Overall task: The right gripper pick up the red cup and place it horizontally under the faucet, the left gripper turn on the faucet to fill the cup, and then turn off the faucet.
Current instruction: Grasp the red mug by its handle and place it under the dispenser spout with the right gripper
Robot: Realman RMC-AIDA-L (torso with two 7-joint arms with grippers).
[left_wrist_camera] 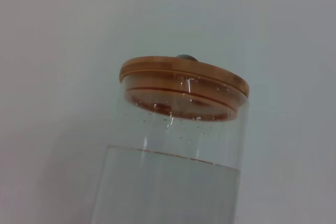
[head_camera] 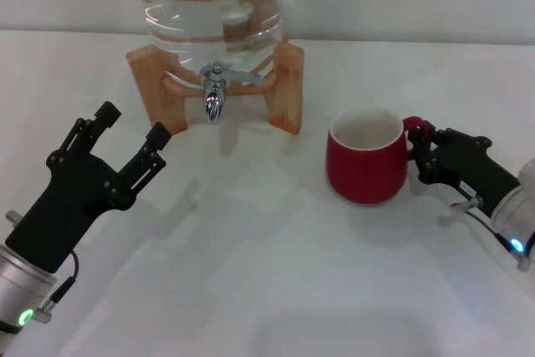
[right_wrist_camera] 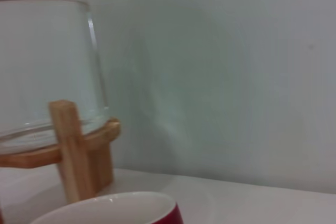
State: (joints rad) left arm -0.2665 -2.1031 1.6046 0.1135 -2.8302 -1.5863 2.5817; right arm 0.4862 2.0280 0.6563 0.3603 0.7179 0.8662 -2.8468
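Note:
The red cup [head_camera: 365,156] stands upright on the white table, right of the faucet [head_camera: 214,95]; its rim also shows in the right wrist view [right_wrist_camera: 113,208]. The chrome faucet hangs from the clear water jug [head_camera: 211,2] in a wooden stand [head_camera: 284,85]. My right gripper [head_camera: 420,152] is at the cup's red handle, its fingers closed around it. My left gripper [head_camera: 132,124] is open and empty, left of and in front of the faucet, apart from it.
The jug's wooden lid [left_wrist_camera: 184,85] and water level show in the left wrist view. The stand's leg [right_wrist_camera: 71,148] shows in the right wrist view. A pale wall stands behind the table.

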